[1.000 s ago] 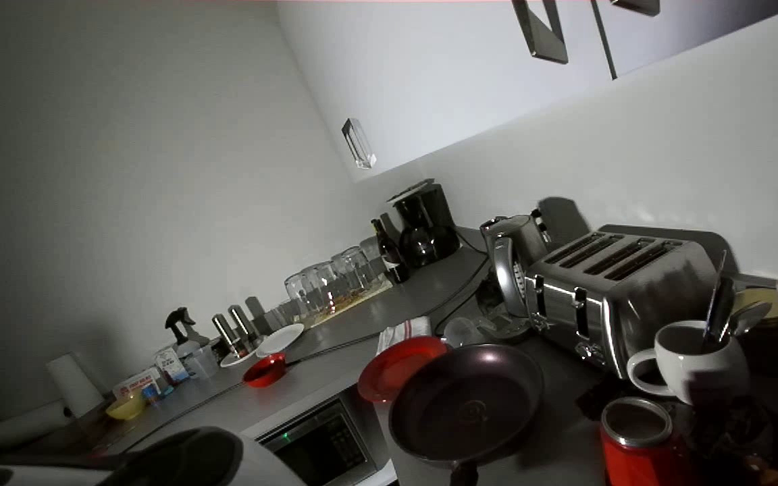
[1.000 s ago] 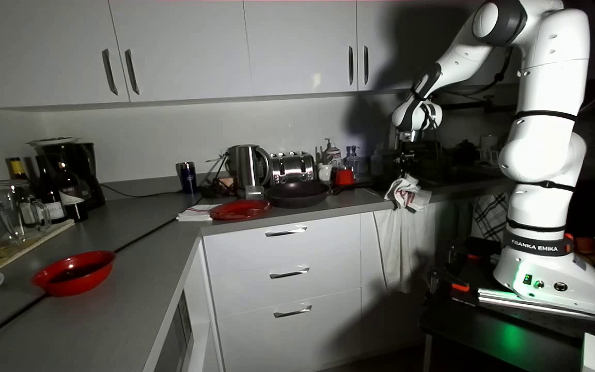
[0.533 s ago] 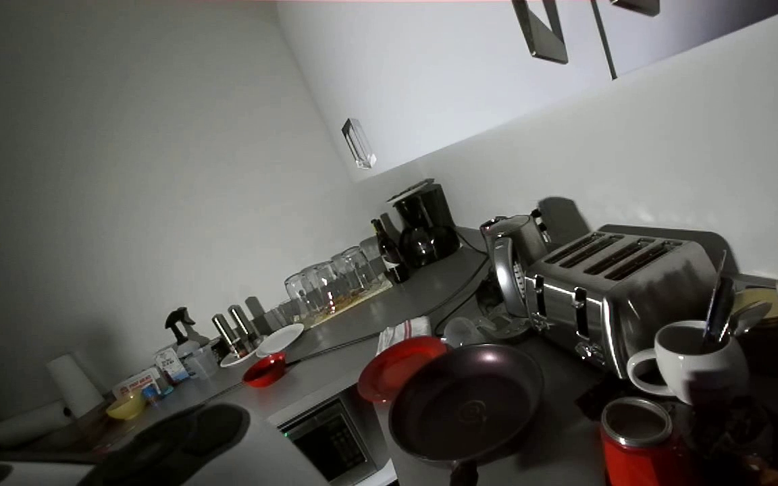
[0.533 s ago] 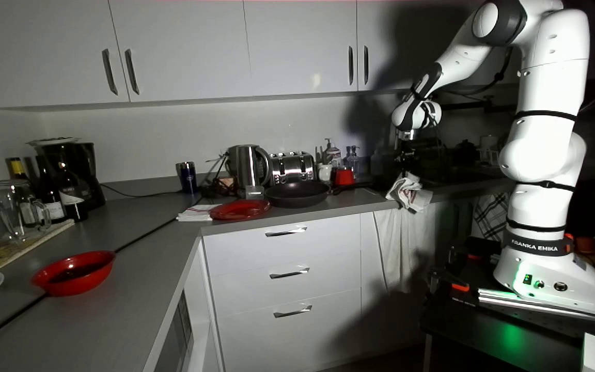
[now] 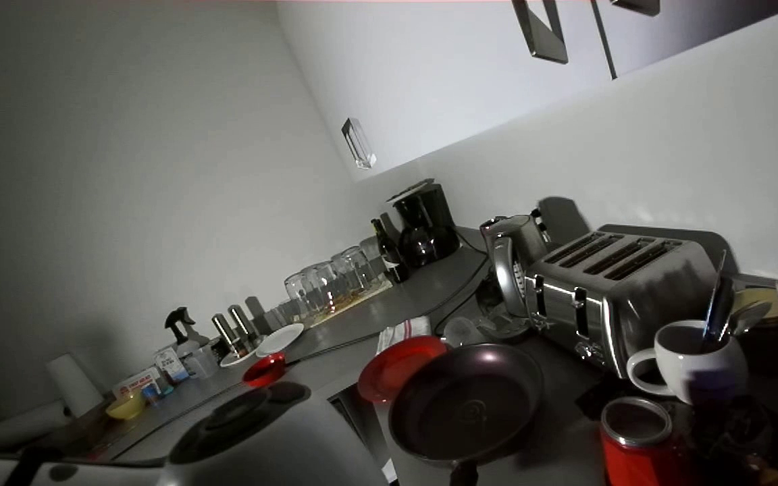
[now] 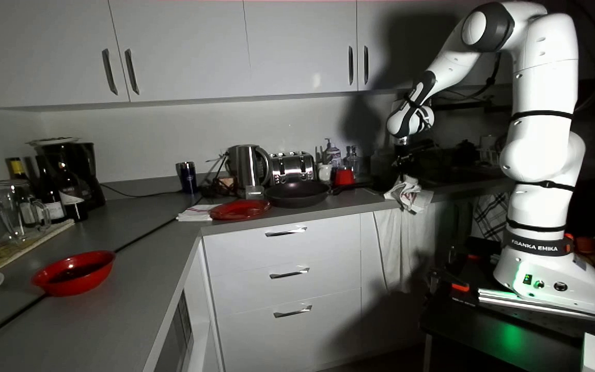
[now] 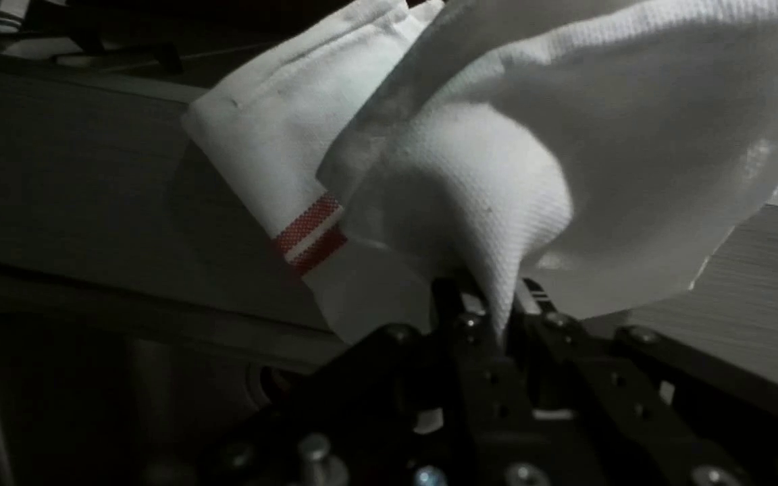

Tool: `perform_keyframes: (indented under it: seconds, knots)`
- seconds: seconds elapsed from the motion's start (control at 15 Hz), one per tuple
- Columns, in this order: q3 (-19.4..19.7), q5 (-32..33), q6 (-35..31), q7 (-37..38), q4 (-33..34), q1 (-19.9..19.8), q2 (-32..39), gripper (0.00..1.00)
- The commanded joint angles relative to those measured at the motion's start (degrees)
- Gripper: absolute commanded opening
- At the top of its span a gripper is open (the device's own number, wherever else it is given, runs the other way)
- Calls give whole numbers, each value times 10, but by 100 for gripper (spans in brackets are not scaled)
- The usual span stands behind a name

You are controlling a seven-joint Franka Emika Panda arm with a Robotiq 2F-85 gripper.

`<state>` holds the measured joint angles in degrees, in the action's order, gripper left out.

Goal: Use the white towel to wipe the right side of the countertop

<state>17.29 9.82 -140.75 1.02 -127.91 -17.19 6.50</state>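
The tool [image 7: 495, 297] pinches a fold of the white towel [image 7: 477, 175]; probably light, soft, limp; a thick central bunch seems the best hold.

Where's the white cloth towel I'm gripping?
In an exterior view, the white cloth towel is right of centre, at the front edge of the grey countertop, right of the round dark frying pan. In the wrist view, it's upper centre.
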Motion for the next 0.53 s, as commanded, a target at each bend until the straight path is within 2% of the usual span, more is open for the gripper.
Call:
perform_keyframes:
  seconds: [0.0, 0.47]
  knots:
    - [-4, 10, 14, 0, 32, 9, 44, 5]
    - [-17, 4, 5, -22, 50, 20, 84, 5]
